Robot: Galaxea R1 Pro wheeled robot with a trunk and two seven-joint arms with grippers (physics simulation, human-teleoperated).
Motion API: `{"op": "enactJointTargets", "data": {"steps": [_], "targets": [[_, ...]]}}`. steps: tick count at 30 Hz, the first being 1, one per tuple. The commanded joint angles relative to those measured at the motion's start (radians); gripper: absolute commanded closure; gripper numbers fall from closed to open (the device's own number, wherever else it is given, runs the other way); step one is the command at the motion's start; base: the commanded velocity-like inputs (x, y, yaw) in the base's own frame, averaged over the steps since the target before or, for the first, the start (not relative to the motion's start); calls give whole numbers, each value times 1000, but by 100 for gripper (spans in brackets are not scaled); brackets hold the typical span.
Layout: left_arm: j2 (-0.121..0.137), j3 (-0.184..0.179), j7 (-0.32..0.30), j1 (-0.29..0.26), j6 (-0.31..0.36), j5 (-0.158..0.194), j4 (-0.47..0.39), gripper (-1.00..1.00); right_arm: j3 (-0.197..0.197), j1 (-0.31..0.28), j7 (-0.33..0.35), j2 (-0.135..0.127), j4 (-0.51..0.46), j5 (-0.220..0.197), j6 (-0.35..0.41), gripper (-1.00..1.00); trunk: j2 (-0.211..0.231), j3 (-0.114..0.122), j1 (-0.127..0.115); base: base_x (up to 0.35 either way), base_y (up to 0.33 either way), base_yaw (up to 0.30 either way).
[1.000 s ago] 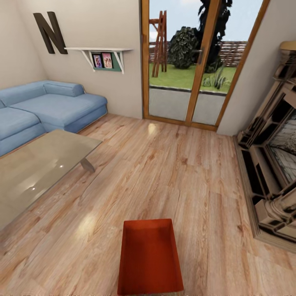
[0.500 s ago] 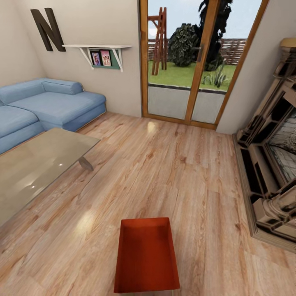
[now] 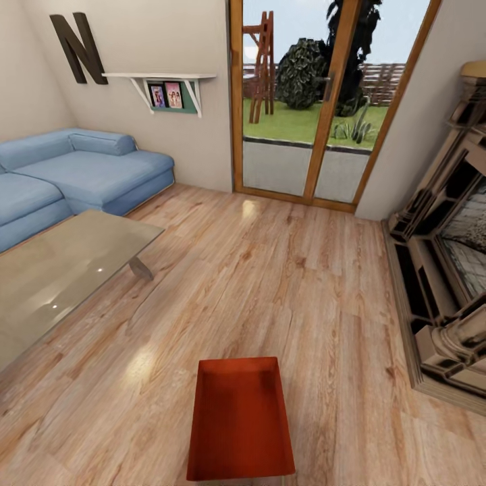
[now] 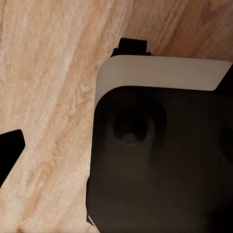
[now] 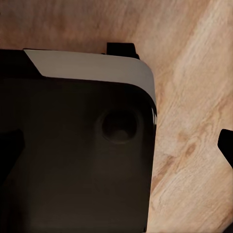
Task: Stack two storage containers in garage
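Fingers barely visible in either wrist view: just dark tips at the frame edges over wood-plank floor (image 4: 53,73), beside a dark, white-edged robot body (image 4: 160,160). Can't tell whether they're open or gripping anything. Head view: one orange-red storage container (image 3: 241,418) low centre in the living room, position relative to fingers unclear.

The head camera looks forward and down across the living room, over the wood-plank floor (image 3: 283,270) toward the glass doors (image 3: 317,101) on the far wall, the sofa (image 3: 74,175) at its left and an orange-red box (image 3: 241,418) close under it at the lower edge. Each wrist camera sits close above the same plank floor (image 4: 48,97) (image 5: 194,97), facing down past the robot's dark base (image 4: 165,160) (image 5: 73,155), which fills much of both pictures. All three views share the floor.
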Motion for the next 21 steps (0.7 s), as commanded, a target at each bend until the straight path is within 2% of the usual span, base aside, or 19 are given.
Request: {"op": "enactJointTargets", "data": {"steps": [1,21], "targets": [[0,-4,3,0,3,9,-1,-100,8,-1,0,0,3,-7,-6,-100,0,-2,0,0,0,0],[0,-4,3,0,3,9,-1,-100,9,-1,0,-1,3,-2,-6,-100,0,-32,0,0,0,0]]}}
